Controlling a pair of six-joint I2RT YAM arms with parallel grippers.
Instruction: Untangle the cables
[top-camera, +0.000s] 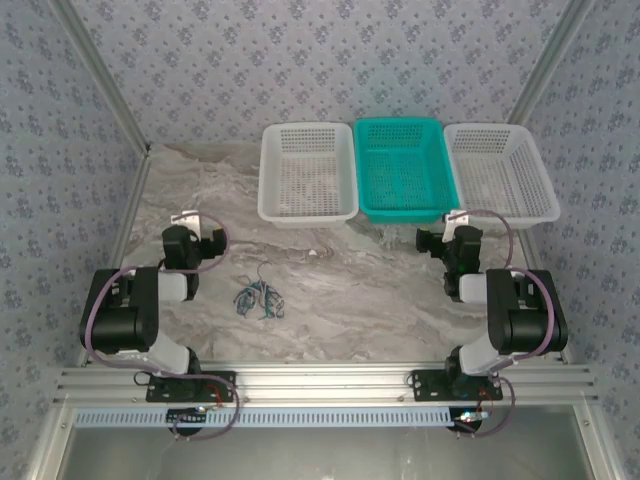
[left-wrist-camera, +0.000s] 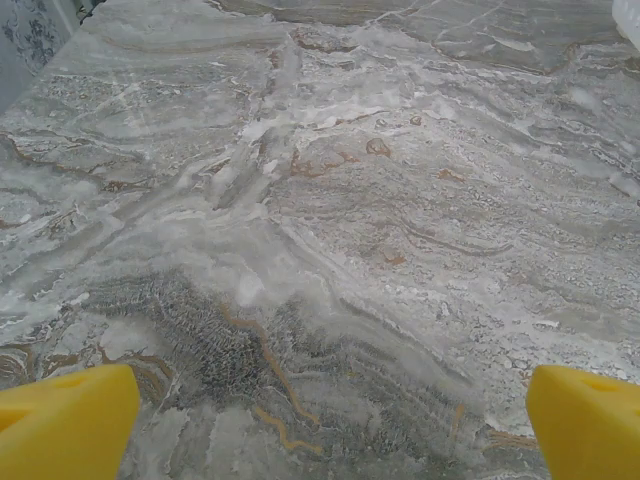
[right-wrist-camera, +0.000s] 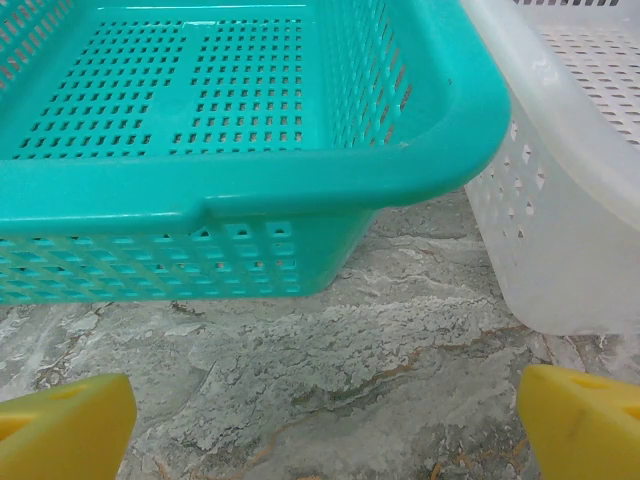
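Bare open room on surface ahead of left gripper, spread wide (yellow fingers at frame corners). Right gripper likewise spread, close before rim of teal basket, white basket just beside it at right; tight there. Second white basket beyond teal one, to left. Grey marble-veined surface; perforated plastic baskets, rounded rims. Cables: thin tangled clump, dark and blue-teal, flat on surface, right of left gripper and nearer base, well apart from right gripper, off to its left.
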